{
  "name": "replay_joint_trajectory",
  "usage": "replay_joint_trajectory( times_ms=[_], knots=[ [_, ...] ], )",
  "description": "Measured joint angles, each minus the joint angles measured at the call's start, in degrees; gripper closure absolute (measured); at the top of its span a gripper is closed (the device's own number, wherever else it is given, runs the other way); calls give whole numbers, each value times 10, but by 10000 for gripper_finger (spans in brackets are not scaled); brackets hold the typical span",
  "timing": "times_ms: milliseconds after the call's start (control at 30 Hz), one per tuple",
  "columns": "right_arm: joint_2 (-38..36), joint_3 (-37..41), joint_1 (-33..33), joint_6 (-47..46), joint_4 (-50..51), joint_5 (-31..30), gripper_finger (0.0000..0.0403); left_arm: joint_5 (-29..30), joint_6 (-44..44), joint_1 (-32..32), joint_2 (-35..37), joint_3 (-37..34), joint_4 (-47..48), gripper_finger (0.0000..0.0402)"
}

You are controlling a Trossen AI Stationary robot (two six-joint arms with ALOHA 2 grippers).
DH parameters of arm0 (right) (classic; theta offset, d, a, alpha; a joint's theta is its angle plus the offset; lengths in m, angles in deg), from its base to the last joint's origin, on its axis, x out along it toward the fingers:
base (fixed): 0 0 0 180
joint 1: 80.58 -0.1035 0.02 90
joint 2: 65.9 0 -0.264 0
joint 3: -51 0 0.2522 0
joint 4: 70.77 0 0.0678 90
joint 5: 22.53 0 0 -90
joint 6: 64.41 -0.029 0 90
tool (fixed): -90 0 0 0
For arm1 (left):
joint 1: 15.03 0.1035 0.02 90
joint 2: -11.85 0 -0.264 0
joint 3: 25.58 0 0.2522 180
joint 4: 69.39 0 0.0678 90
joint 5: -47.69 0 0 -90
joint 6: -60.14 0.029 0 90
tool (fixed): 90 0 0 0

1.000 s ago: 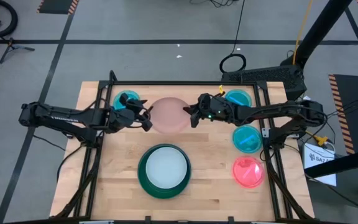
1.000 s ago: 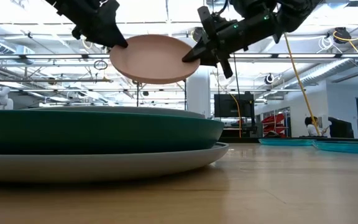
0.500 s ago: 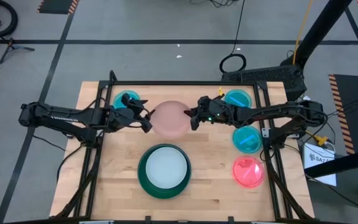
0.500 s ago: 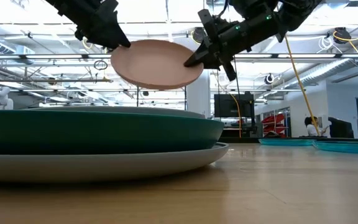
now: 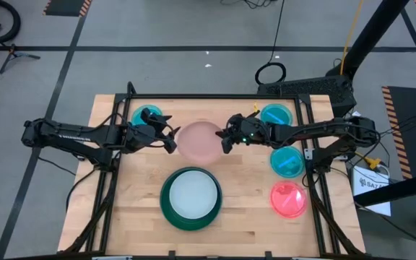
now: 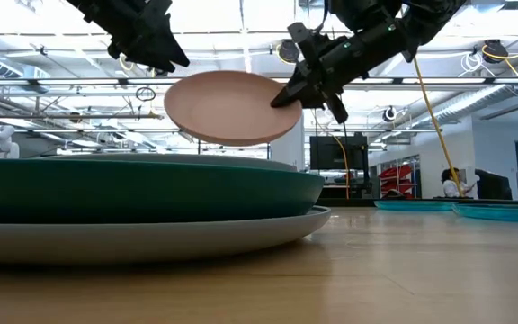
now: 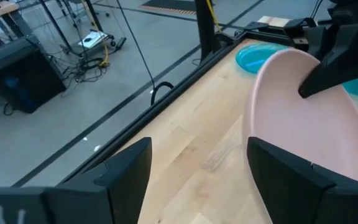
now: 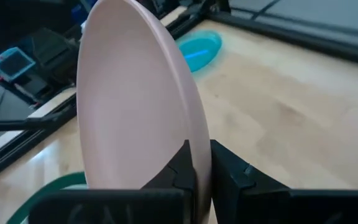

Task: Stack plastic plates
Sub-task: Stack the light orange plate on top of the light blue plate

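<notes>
A salmon-pink plate [image 5: 197, 141] [image 6: 223, 108] hangs in the air over the far middle of the table, held by my right gripper [image 5: 224, 141] [image 6: 281, 97] at its right side. My left gripper [image 5: 170, 142] [image 6: 174, 58] is open just off the plate's left rim, and its wrist view shows the plate [image 7: 309, 124] beyond its spread fingers. Near the front, a pale blue-white plate [image 5: 191, 195] lies in a dark green plate [image 6: 151, 189], which rests on a grey one [image 6: 151, 238]. My right gripper pinches the pink plate's right rim [image 8: 194, 140] between its two fingers, one on the upper face and one underneath. The fingers come from the table's right, slanting slightly down. The plate is lifted clear, near level, high above the wood.
Small cyan plates lie at the far left [image 5: 148, 117], far right [image 5: 276, 114] and right side [image 5: 287, 160]. A pink-red plate [image 5: 288, 199] sits at the near right. A black frame [image 5: 215, 96] borders the table. Bare wood shows under the pink plate and at the near left.
The pink plate has come down and moved a little toward the table's near right, carried by my right gripper. Its left rim, which was at my left gripper's fingers, now hangs below and apart from them. My left gripper has stayed about where it was.
</notes>
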Motion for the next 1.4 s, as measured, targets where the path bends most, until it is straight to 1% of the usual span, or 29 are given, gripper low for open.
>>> replay_joint_trajectory(
  times_ms=[67, 233, 300, 400, 567, 767, 1000, 1100, 1400],
  knots=[
    [0, 0, 0, -12, 9, 14, 386, -1, 0, 0, 0, 0, 0, 135],
    [0, 0, -3, -63, 27, 114, 386, -2, 8, 0, 0, 0, 0, 135],
    [0, 0, -12, -80, 36, 135, 386, -3, 13, 0, 0, 0, 1, 135],
    [0, 0, -30, -99, 53, 137, 384, -3, 14, 0, 0, 0, 1, 135],
    [3, 0, -61, -118, 46, 130, 381, -3, 17, 0, 0, 0, 1, 135],
    [10, 0, -91, -122, 44, 73, 375, -3, 22, 0, 0, 0, 1, 135],
    [47, 0, -106, -136, 36, 72, 360, -3, 21, 0, 0, 0, 1, 135],
    [56, 0, -106, -136, 33, 72, 341, -3, 21, 0, 0, 0, 1, 135],
    [58, 0, -106, -115, 2, 75, 258, -4, 21, 0, -1, 0, 1, 135]
  ],
)
